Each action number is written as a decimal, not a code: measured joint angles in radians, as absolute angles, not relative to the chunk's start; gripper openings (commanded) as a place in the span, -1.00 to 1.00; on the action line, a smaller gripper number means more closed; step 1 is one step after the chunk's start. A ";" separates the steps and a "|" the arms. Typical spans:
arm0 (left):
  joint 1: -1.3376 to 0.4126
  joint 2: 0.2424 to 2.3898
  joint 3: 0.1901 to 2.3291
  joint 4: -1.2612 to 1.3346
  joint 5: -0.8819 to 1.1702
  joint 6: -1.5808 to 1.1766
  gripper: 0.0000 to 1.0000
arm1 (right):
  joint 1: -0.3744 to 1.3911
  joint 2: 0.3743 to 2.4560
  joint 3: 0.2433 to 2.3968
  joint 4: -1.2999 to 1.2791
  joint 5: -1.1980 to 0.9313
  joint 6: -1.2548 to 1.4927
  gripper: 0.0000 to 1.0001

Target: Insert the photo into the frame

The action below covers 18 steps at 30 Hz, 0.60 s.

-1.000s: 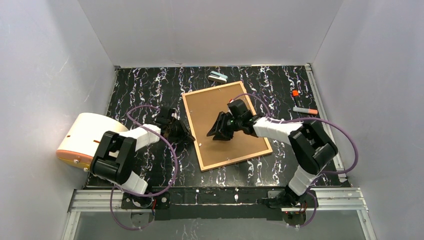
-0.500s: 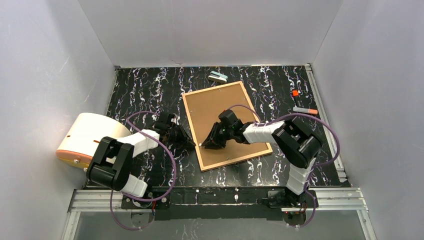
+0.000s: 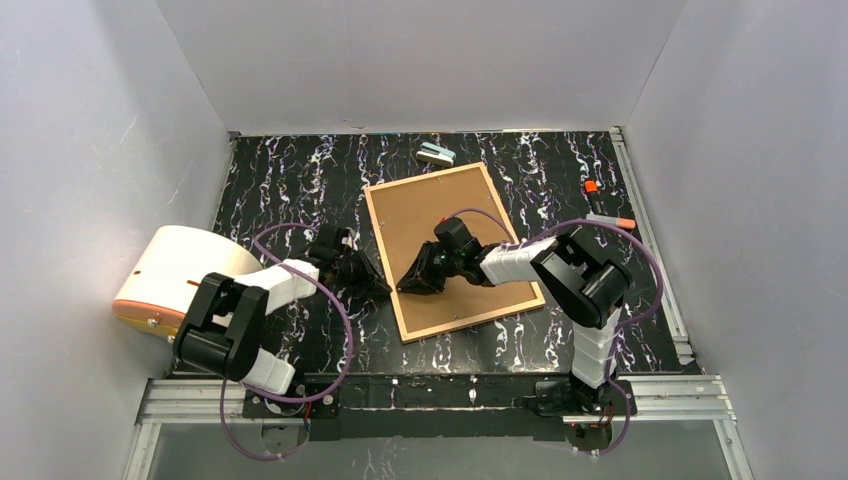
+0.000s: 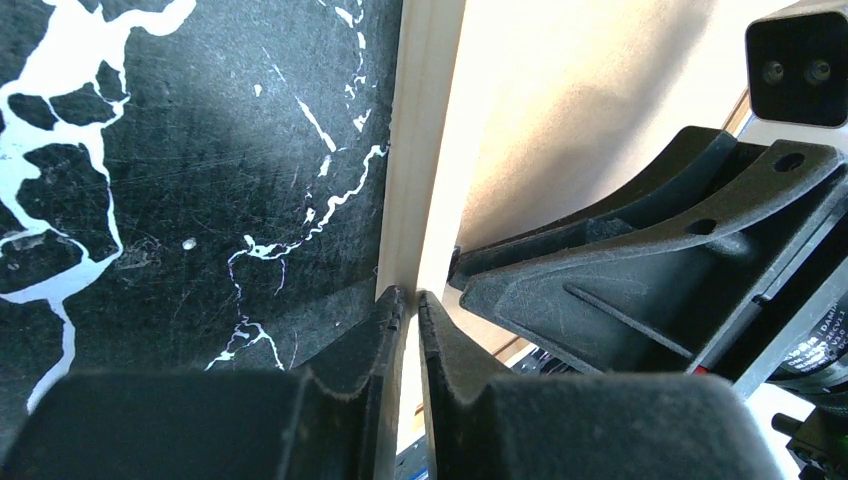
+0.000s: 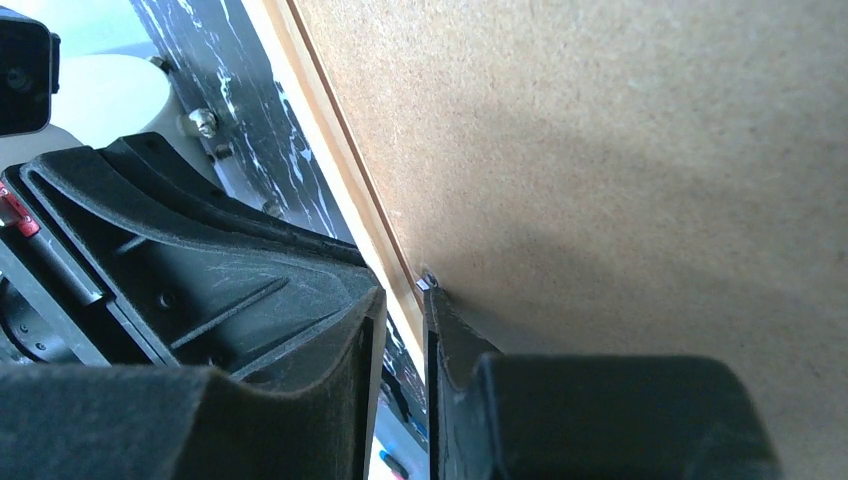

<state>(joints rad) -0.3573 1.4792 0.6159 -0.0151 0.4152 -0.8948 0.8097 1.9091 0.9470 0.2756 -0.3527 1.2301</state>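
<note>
The frame [image 3: 475, 320] lies face down on the black marbled table, its brown backing board [image 3: 440, 215] facing up inside the light-wood rim. The photo is out of view. My left gripper [image 3: 372, 275] is at the frame's left edge. In the left wrist view it [image 4: 410, 298] is shut on the wooden rim [image 4: 420, 150]. My right gripper [image 3: 408, 284] reaches the same edge from over the board. In the right wrist view its jaws [image 5: 405, 300] stand narrow astride the rim [image 5: 330, 150], one fingertip beside a small metal tab [image 5: 427, 281].
A white drum-shaped object with an orange band [image 3: 175, 275] sits off the table's left side. A light blue item [image 3: 436, 154] lies behind the frame. Two orange-capped markers [image 3: 610, 218] lie at the right edge. Grey walls enclose three sides.
My right gripper slid left across the backing board to the frame's left edge and its jaws narrowed. The left arm shifted slightly while staying at that edge.
</note>
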 measured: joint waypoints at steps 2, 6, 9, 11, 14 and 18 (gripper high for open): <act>-0.357 1.480 0.616 -0.014 0.417 -0.895 -0.83 | 0.807 1.913 0.947 0.284 -0.365 1.234 -0.43; -0.357 1.480 0.613 -0.009 0.420 -0.899 -0.84 | 0.801 1.918 0.939 0.309 -0.385 1.254 -0.43; -0.357 1.480 0.611 -0.007 0.422 -0.902 -0.85 | 0.798 1.921 0.934 0.321 -0.393 1.272 -0.44; -0.357 1.480 0.610 -0.006 0.422 -0.906 -0.86 | 0.797 1.922 0.933 0.325 -0.396 1.284 -0.45; -0.357 1.480 0.610 -0.006 0.422 -0.910 -0.88 | 0.797 1.924 0.925 0.342 -0.397 1.298 -0.46; -0.357 1.477 0.610 -0.006 0.421 -0.915 -0.90 | 0.795 1.936 0.915 0.382 -0.411 1.325 -0.50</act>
<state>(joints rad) -0.3573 1.4773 0.6102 -0.0063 0.4213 -0.9146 0.7952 1.9362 0.9146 0.3817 -0.4114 1.3247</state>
